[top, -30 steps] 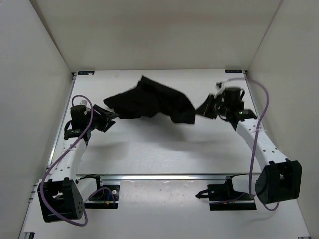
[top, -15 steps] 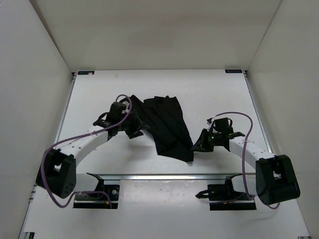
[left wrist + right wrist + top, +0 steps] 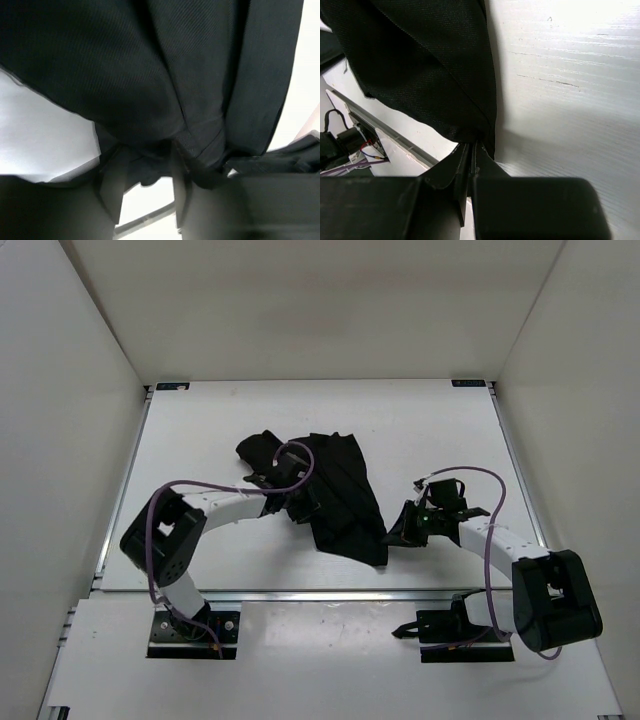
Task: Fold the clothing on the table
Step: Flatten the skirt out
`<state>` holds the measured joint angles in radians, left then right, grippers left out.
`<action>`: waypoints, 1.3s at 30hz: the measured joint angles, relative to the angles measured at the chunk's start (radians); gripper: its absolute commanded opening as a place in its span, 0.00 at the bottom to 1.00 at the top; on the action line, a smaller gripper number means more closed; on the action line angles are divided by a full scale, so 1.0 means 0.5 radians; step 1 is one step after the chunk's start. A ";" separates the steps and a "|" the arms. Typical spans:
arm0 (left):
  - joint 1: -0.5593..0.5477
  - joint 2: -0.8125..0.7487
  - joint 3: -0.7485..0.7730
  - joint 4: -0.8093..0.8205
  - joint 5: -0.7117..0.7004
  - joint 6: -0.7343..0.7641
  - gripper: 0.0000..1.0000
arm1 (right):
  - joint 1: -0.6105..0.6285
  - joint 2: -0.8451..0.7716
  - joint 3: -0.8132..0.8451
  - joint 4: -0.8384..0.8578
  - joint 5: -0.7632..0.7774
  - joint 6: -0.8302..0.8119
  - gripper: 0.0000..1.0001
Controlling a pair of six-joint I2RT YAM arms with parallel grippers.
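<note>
Top external view: a black pleated skirt (image 3: 340, 490) lies crumpled at the middle of the white table (image 3: 430, 420), with an arm stretched to it from either side.
Lie of the cloth: it is bunched into a lump at the far left. The pleats fan toward the near right and end in a pointed corner.
Left gripper (image 3: 300, 502): it sits low on the left part of the skirt. Its wrist camera shows the fingers (image 3: 112, 192) standing apart, with white table visible between them and fabric gathered across their tips. Whether they have hold of the cloth cannot be told.
Right gripper (image 3: 392, 535): it is at the skirt's near right corner. The fingers are pressed together on the hem, pinching the cloth's edge just above the table.
Rail (image 3: 330, 592): a metal strip runs along the table's near edge, close to the pinched corner.
Cables (image 3: 215, 483): purple loops trail along both arms.
</note>
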<state>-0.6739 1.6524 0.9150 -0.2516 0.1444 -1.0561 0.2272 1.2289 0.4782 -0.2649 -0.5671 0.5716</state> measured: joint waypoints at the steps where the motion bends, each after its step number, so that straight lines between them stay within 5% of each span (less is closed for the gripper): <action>1: 0.000 0.039 0.035 0.006 -0.015 -0.008 0.00 | -0.001 -0.001 0.000 0.000 -0.001 0.000 0.00; 10: 0.251 -0.122 0.239 -0.085 0.061 0.014 0.00 | -0.208 -0.099 0.168 -0.227 -0.058 -0.127 0.00; 19: 0.848 -0.995 0.349 -0.166 0.349 -0.061 0.00 | -0.485 -0.325 1.109 -0.525 -0.175 -0.214 0.00; 26: 0.952 -1.409 0.360 -0.135 0.506 -0.214 0.00 | -0.343 -0.472 1.505 -0.520 -0.247 -0.096 0.00; 33: 1.042 -1.053 0.391 0.185 0.645 -0.381 0.00 | -0.333 0.004 1.695 -0.266 -0.422 0.072 0.00; 39: 1.124 -0.307 0.967 0.263 0.823 -0.455 0.00 | -0.360 0.816 2.657 -0.499 -0.399 0.116 0.00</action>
<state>-0.1120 1.4990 1.3983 -0.1200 0.5560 -1.2835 0.0471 1.6367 1.8065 -0.5144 -0.7666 0.6296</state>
